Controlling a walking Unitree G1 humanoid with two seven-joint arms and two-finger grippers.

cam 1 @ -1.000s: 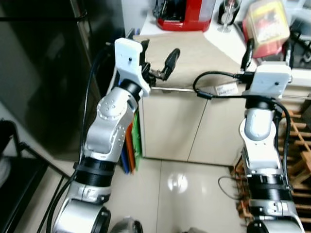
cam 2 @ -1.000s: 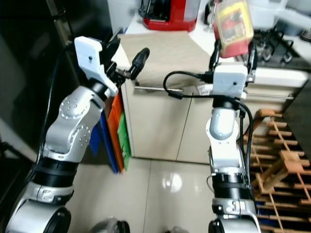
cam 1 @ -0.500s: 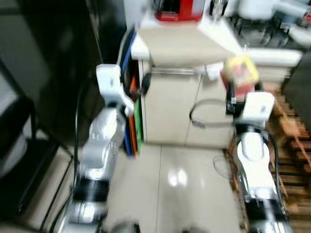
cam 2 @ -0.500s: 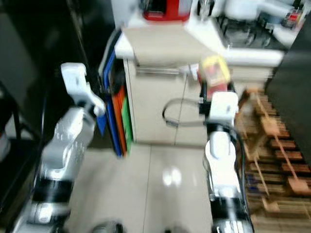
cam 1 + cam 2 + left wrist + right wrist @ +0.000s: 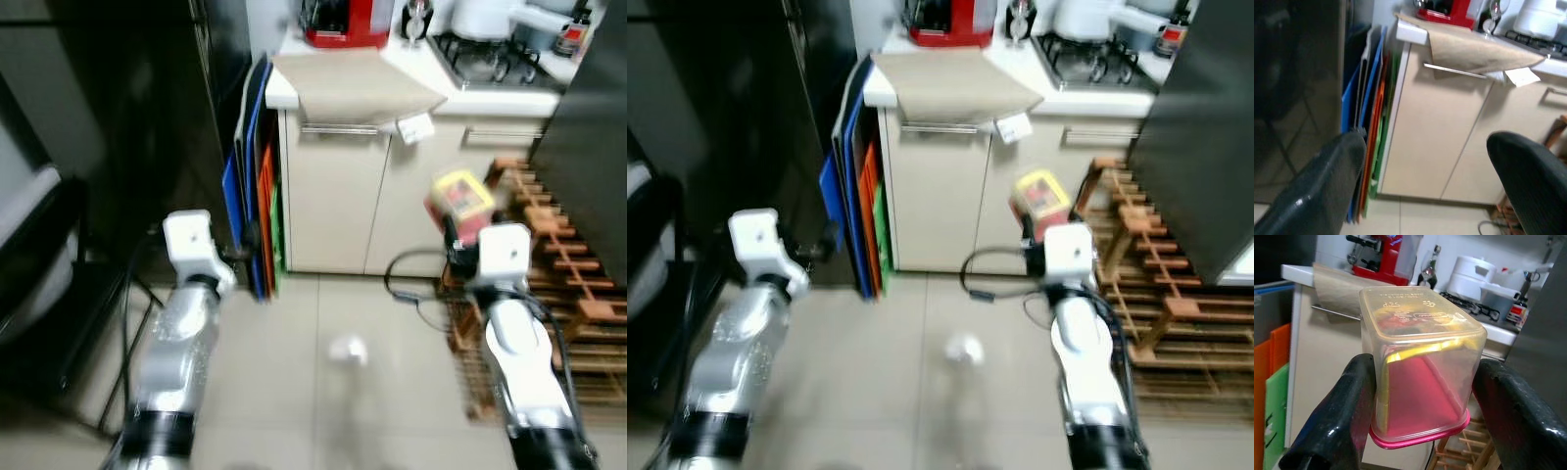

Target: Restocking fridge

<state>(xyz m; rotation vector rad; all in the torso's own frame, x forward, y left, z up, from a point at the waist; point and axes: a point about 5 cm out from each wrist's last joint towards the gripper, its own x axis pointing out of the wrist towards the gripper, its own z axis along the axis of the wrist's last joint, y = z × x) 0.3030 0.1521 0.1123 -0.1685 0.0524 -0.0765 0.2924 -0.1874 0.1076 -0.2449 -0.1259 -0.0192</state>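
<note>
The right tool (image 5: pixel 1420 396) is clamped on a clear plastic box (image 5: pixel 1418 357) with a pink lid, its two black fingers (image 5: pixel 1347 411) pressing the box's opposite sides; the box is held upside down, with the lid at the bottom and the embossed base facing up. Something yellow and red shows through its walls, but what it is cannot be made out. In the head views the box (image 5: pixel 460 201) sits raised in front of the right arm, to the right of the scene, before the cupboard doors (image 5: pixel 338 201) and beside a wooden rack (image 5: pixel 563 264) on the floor. The left tool (image 5: pixel 1420 181) holds nothing and its fingers (image 5: pixel 1317 191) stand wide apart; it hangs low at the left, near a dark fridge (image 5: pixel 127 108). Flat boards (image 5: pixel 257 196) in blue, orange and green stand on edge between the fridge and the cupboard. On the counter (image 5: pixel 470 93) at the far side lie a beige cloth (image 5: pixel 353 83) hanging over the front edge, a red appliance (image 5: pixel 348 24), a wine glass (image 5: pixel 1492 14), a white pot (image 5: pixel 1471 276) and a stove (image 5: pixel 480 59). The floor (image 5: pixel 343 372) is pale glossy tile with a bright reflection on it. The head views are somewhat blurred.
</note>
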